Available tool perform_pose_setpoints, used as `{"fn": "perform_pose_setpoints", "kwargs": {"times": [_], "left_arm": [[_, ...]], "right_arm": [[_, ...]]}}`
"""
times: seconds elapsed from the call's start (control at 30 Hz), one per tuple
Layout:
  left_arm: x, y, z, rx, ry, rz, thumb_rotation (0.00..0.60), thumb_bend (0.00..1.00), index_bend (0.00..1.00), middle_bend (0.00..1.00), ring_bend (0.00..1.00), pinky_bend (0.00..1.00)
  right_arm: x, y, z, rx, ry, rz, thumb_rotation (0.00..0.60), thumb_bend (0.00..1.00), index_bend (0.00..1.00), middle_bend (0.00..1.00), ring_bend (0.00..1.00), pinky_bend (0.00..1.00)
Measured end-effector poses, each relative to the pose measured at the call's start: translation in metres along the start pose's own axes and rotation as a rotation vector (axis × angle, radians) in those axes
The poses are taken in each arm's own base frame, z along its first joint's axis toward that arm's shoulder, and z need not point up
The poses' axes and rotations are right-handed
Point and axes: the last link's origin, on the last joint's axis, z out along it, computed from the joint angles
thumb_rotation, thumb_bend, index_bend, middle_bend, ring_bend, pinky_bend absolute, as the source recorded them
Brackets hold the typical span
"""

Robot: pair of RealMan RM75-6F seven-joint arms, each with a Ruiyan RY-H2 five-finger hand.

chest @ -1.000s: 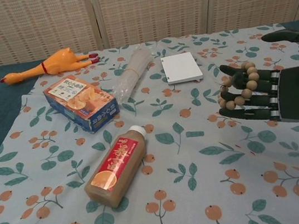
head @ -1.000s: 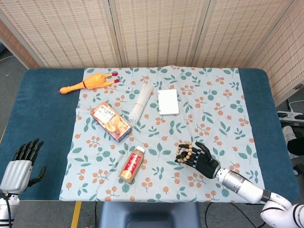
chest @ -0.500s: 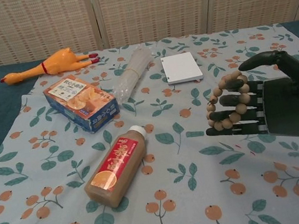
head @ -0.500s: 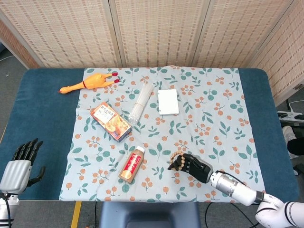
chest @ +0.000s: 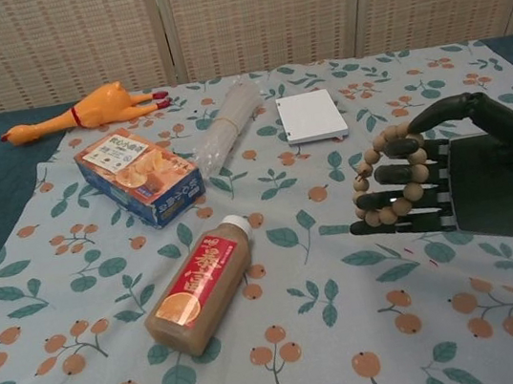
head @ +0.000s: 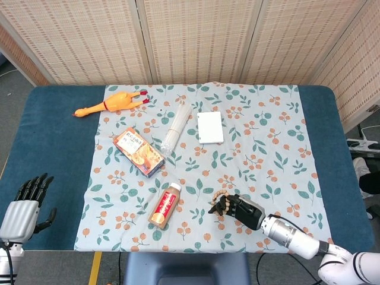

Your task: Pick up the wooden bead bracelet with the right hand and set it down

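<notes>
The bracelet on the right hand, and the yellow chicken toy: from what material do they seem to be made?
The bracelet, hanging over the right hand's fingers, looks like wood: round, pale tan beads with a matte, unvarnished surface. The chicken toy looks like soft rubber or vinyl: a smooth, slightly glossy yellow-orange skin with red details. Neither can be confirmed from appearance alone.

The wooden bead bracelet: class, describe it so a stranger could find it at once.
On the floral cloth covering the blue table, look to its near edge, right of the lying brown drink bottle. There the robot's black right hand holds a ring of round tan wooden beads looped over its fingers, the only thing held.
</notes>
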Motion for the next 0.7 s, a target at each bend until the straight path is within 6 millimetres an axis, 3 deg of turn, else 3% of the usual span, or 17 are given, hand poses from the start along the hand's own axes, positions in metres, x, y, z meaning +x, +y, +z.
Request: {"fn": "perform_pose_setpoints", "kwargs": {"times": [0.13, 0.27, 0.33, 0.63, 0.7], "left_arm": [[0.0001, -0.0002, 0.0000, 0.001, 0.000, 0.000, 0.600, 0.45, 0.00, 0.00, 0.00, 0.09], [0.0000, -0.0002, 0.0005, 0.000, 0.000, 0.000, 0.600, 0.45, 0.00, 0.00, 0.00, 0.09], [0.0000, -0.0002, 0.0004, 0.000, 0.000, 0.000, 0.600, 0.45, 0.00, 0.00, 0.00, 0.09], [0.0005, -0.0006, -0.0002, 0.000, 0.002, 0.000, 0.600, 0.45, 0.00, 0.00, 0.00, 0.09], [0.0007, -0.0005, -0.0003, 0.000, 0.001, -0.001, 0.600, 0.45, 0.00, 0.00, 0.00, 0.09]], "right_arm": [[0.0007, -0.0002, 0.0007, -0.010, 0.003, -0.021, 0.421, 1.00, 0.65, 0.61, 0.35, 0.22], [0.0013, -0.0016, 0.0010, -0.017, 0.013, -0.047, 0.554, 1.00, 0.59, 0.61, 0.31, 0.22], [0.0010, -0.0024, 0.0010, -0.021, 0.016, -0.065, 0.592, 1.00, 0.55, 0.61, 0.29, 0.22], [0.0005, -0.0044, 0.0002, -0.032, 0.023, -0.137, 0.594, 1.00, 0.38, 0.55, 0.20, 0.22], [0.0011, -0.0041, -0.0004, -0.033, 0.027, -0.166, 0.522, 1.00, 0.36, 0.54, 0.20, 0.21]]}}
